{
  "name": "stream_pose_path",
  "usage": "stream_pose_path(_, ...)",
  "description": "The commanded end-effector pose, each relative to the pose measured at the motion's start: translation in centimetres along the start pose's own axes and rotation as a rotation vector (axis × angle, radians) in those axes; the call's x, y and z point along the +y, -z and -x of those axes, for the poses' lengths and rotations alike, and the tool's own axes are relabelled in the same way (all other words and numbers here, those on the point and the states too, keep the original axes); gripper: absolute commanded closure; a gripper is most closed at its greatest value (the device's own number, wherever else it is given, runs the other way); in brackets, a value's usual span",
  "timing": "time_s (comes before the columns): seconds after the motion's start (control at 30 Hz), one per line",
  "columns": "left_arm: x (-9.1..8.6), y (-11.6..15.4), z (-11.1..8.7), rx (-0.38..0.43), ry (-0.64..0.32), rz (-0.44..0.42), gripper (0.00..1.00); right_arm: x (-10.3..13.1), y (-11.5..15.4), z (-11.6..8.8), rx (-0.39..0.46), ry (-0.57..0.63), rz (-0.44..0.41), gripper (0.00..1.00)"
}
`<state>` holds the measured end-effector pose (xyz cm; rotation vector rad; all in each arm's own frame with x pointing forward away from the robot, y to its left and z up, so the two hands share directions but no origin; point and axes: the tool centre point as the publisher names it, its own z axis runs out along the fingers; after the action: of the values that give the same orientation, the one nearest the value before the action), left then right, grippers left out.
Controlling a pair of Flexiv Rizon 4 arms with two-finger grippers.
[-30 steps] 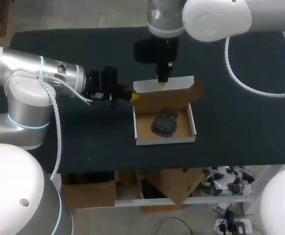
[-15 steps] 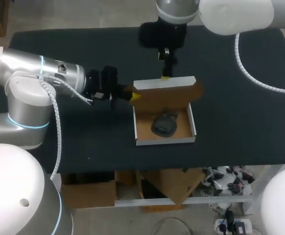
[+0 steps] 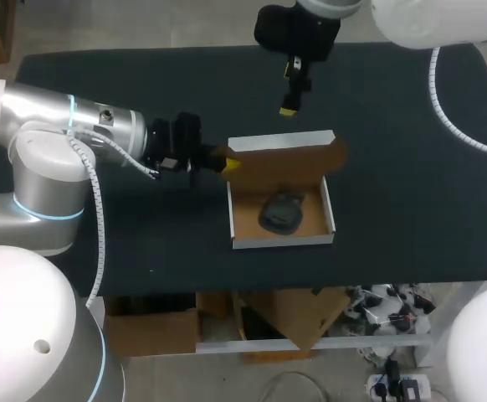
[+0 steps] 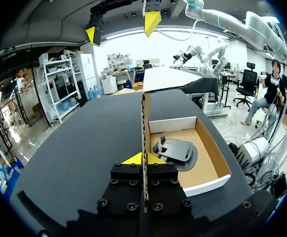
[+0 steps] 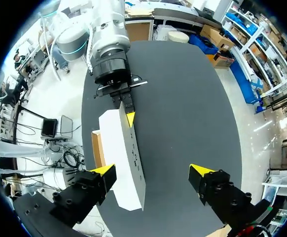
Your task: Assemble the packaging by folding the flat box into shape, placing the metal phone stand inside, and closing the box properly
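The box (image 3: 281, 241) sits open on the black table (image 3: 411, 218), its low white front wall nearest the robot. Inside it, on the brown floor, lies the dark phone stand (image 3: 282, 211), about midway between the side walls. It seems to lie folded flat, though the head view is too dim to be sure.

At the box's far left corner, the left gripper (image 3: 229, 161) comes in from the side. Its fingers are closed on the left edge of the upright lid, one yellow tip on each face of the cardboard. The lid (image 3: 281, 142) rises from the far wall of the box, white outside and brown inside, and is not folded down.

Beyond the lid, away from the box and touching nothing, the right gripper (image 3: 289, 109) hangs over the table. Its own wrist view shows its fingers (image 5: 104, 170) spread wide apart, with the lid's white back beneath them.
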<state>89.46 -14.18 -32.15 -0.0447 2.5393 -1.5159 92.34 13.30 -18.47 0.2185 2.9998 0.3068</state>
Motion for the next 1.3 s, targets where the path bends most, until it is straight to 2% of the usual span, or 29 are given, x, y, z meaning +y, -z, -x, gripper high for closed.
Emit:
stream_pose_path(0.03, 0.1, -0.1, 0.0, -0.002, -0.001, -0.001, 1.0, -0.4, 0.2, -0.5, -0.008, 0.002, 0.011, 0.0)
stream_pose_path(0.67, 0.1, -0.1, 0.0, -0.002, -0.001, -0.001, 1.0, -0.4, 0.2, -0.5, -0.008, 0.002, 0.011, 0.0)
stream_pose_path(0.73, 0.1, -0.1, 0.0, -0.002, -0.001, -0.001, 1.0, -1.0, 0.2, -0.1, -0.019, -0.067, -0.014, 0.0)
stream_pose_path(0.9, 0.1, -0.1, 0.0, -0.002, -0.001, -0.001, 1.0, -2.5, 0.4, 0.6, 0.015, -0.27, 0.013, 0.0)
stream_pose_path(1.17, 0.1, -0.1, 0.0, -0.002, -0.001, -0.001, 1.0, -3.3, 0.5, 0.6, -0.013, -0.464, 0.003, 0.0)
stream_pose_path(1.3, 0.4, 0.0, -0.4, -0.024, -0.039, -0.009, 1.0, -3.4, 0.8, 0.3, -0.052, -0.546, 0.017, 0.0)
